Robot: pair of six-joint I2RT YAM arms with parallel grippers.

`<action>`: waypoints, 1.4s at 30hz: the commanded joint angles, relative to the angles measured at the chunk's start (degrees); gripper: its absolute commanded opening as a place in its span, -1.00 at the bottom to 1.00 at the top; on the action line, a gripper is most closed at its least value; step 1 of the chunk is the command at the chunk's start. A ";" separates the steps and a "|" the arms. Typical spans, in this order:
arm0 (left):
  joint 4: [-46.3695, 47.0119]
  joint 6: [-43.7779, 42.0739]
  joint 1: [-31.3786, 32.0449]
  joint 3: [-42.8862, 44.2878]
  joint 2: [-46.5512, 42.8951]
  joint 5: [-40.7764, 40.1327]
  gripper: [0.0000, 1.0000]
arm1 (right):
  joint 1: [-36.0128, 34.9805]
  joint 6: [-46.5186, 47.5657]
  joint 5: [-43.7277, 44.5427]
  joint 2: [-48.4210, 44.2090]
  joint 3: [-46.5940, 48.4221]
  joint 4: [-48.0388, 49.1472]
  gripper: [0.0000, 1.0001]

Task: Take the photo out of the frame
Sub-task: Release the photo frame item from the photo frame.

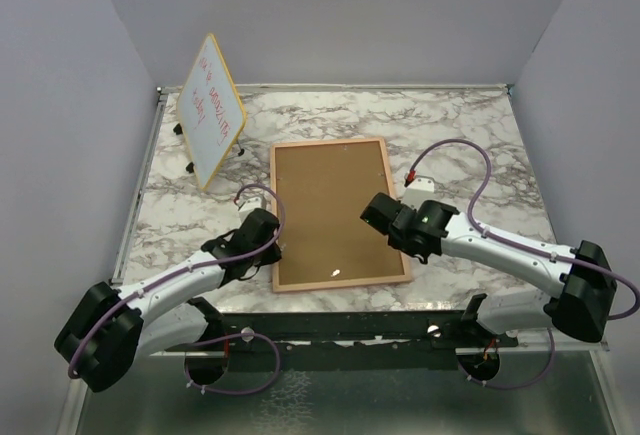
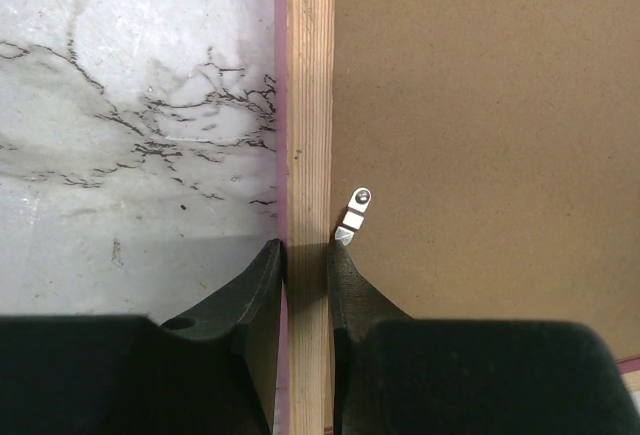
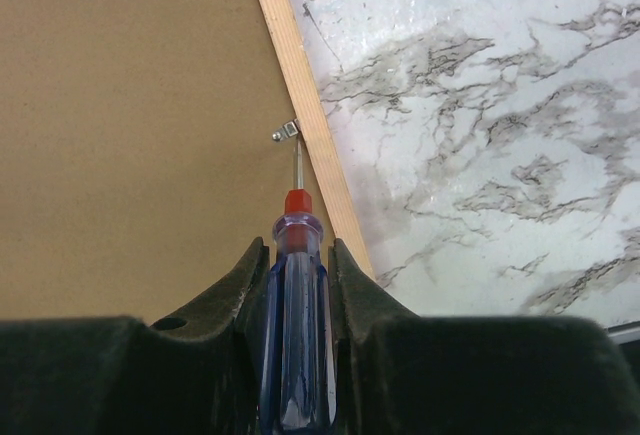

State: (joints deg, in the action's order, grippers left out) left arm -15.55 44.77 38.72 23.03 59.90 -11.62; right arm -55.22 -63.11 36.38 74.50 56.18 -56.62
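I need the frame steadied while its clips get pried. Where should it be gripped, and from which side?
Grip the frame by its left wooden rail, coming in at a slant from above. It lies flat, back up, so that narrow rail seems the only part offering two opposed faces. The fingers of the left gripper straddle it just so, beside a clip.

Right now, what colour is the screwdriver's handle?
The screwdriver handle is translucent blue with a red collar; right wrist view shows it best.
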 commanded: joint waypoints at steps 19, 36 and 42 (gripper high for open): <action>-0.35 -0.91 5.05 0.44 2.29 -2.55 -1.00 | 3.65 16.51 0.37 -4.52 -5.55 18.84 -0.99; -1.13 0.23 5.05 0.09 -0.09 -4.27 -1.00 | 4.41 15.61 -1.72 -7.25 -2.51 11.11 -0.98; -1.17 0.18 5.07 0.26 0.55 -4.29 -1.00 | 4.34 12.02 -1.25 -4.18 -1.56 5.15 -0.99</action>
State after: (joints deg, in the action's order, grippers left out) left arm -15.79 45.28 43.27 23.88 60.86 -16.10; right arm -51.03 -48.14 34.00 68.66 53.41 -45.50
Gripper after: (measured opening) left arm 0.208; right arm 0.233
